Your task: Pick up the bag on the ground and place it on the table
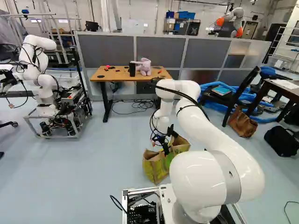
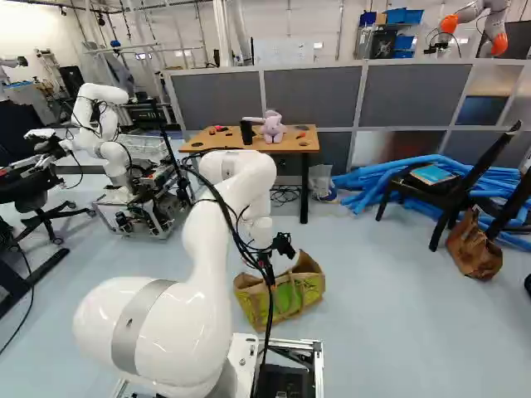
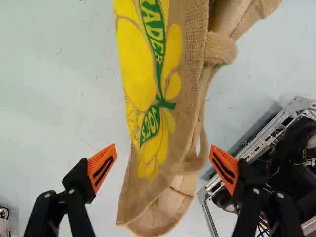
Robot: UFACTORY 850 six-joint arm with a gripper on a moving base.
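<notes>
Partly | bag (image 3: pixel 140 64) | wrist view: one end cut off | inside unclear

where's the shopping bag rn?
Bag is on the floor just ahead of the base, slightly right of the left base view's middle, under the open gripper.

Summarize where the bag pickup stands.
Reach looks done: open tool straddles the bag. In hand: lining up the grasp, probably; nothing gripped. Left: close, lift off the floor, place on the table, likely the one with the plush toy.
</notes>
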